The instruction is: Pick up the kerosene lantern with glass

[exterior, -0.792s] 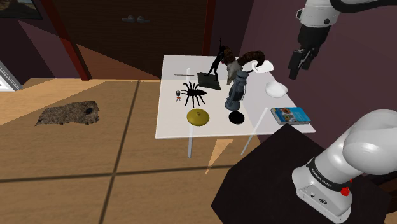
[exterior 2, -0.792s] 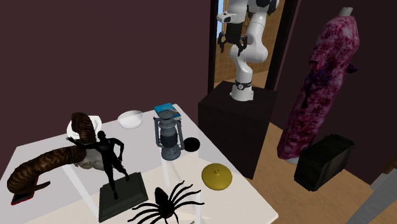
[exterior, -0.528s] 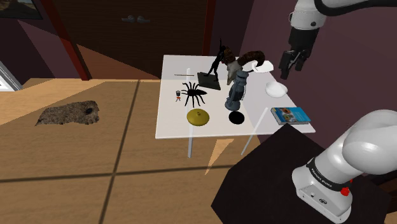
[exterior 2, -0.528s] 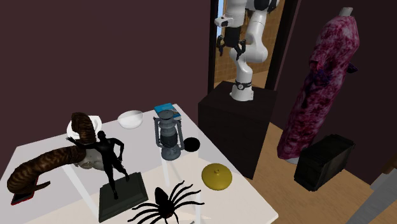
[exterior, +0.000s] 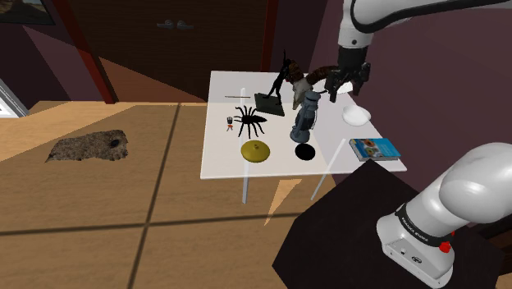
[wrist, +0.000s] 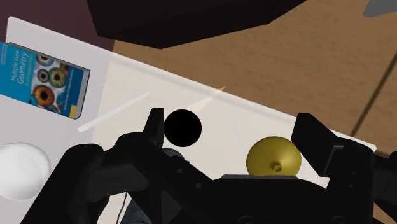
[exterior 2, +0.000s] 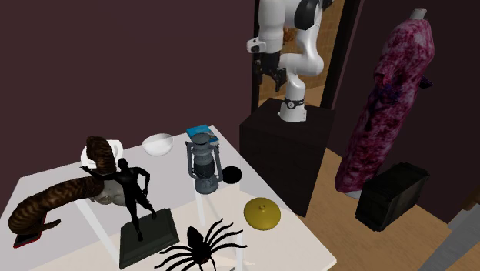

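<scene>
The kerosene lantern (exterior: 304,116) is dark blue-grey with a glass chimney. It stands upright on the white table (exterior: 221,160), seen near the table's middle (exterior 2: 201,164) in the second exterior view. My black gripper (exterior: 346,88) hangs open in the air, up and to the shoulder view's right of the lantern, apart from it. In the second exterior view the gripper (exterior 2: 269,72) is high above the stand. In the wrist view its fingers (wrist: 156,126) stand wide apart with nothing between them.
On the table are a black disc (exterior: 305,152), a yellow lid (exterior: 255,150), a black spider (exterior: 249,121), a dark figurine (exterior: 279,86), a horned skull (exterior: 322,75), a white bowl (exterior: 355,115) and a book (exterior: 374,149). A patterned dress (exterior 2: 391,92) stands beside the stand (exterior 2: 286,150).
The gripper has swung to the shoulder view's left and come down, from beyond the table's far right side to above the table by the horned skull. It has stayed open.
</scene>
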